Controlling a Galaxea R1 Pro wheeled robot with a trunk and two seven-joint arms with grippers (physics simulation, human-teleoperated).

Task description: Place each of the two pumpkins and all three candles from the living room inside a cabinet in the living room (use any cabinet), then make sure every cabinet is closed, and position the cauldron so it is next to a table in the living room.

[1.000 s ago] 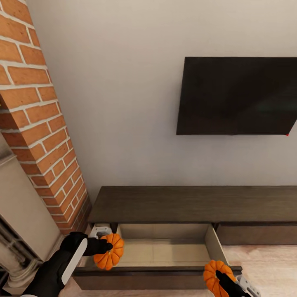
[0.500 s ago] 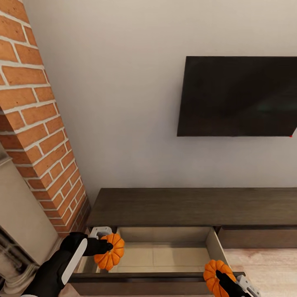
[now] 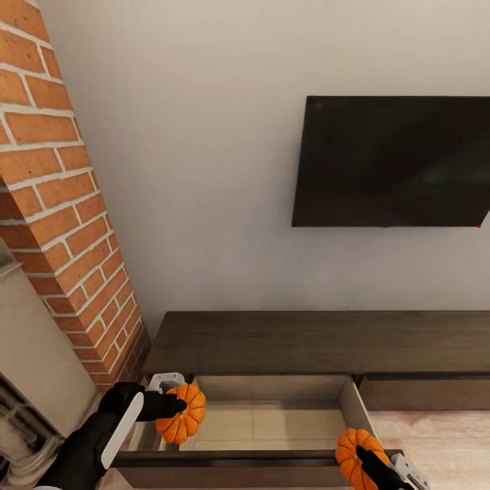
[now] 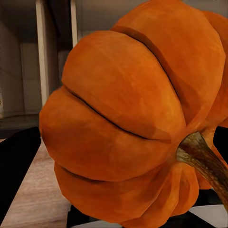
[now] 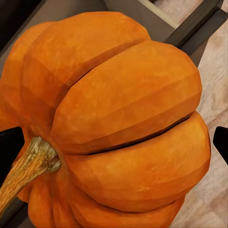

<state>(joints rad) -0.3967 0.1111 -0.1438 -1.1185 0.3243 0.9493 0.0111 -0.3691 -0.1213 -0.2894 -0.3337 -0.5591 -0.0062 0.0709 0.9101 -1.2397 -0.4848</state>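
Observation:
The long dark brown cabinet (image 3: 320, 340) stands against the wall with its left drawer (image 3: 272, 422) pulled out, pale beige inside. My left gripper (image 3: 178, 408) is shut on an orange pumpkin (image 3: 182, 422) held over the drawer's left end; that pumpkin (image 4: 137, 118) is close up in the left wrist view, stem toward the camera. At the drawer's front right corner my right gripper (image 3: 364, 457) is shut on the other pumpkin (image 3: 354, 452), also close up in the right wrist view as a pumpkin (image 5: 118, 123). No candles or cauldron in view.
A brick column (image 3: 61, 224) rises at the left, beside the cabinet's left end. A black TV (image 3: 395, 160) hangs on the wall above. A shut drawer front (image 3: 425, 393) lies to the right, with pale wood floor (image 3: 442, 435) below it.
The view has shifted a little, so the open drawer shows lower and nearer in the picture. Both grippers keep their pumpkins in about the same places.

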